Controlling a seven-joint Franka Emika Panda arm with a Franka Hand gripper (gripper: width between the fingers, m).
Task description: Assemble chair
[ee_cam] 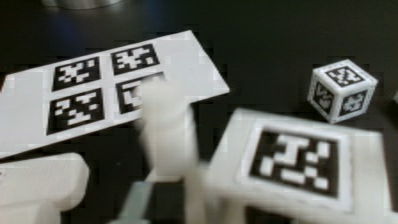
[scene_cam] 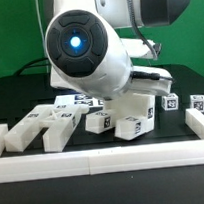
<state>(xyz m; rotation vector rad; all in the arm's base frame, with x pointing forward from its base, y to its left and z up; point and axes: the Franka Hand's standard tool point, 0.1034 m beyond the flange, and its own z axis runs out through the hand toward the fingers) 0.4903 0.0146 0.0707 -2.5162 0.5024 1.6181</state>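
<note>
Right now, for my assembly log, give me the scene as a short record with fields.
surface: black table
front edge: long white border rail
chair pieces: white, tagged, one in the gripper, the rest scattered loose behind the border rail
marker board: flat on table, four tags showing
small cube: tagged, apart from the marker board
tagged slab: near the small cube, large in wrist view

The chair pieces (scene_cam: pixel 134 115) look like smooth, matt white plastic, each bearing a flat printed black-and-white tag (ee_cam: pixel 342 78). The desk (scene_cam: pixel 15 106) is black and matt. The border rail (scene_cam: pixel 105 162) is dull white. The arm's shell (scene_cam: pixel 97 65) is glossy white plastic around a shiny dark insert (scene_cam: pixel 73 42). The marker board (ee_cam: pixel 125 85) is smooth, matt white
</note>
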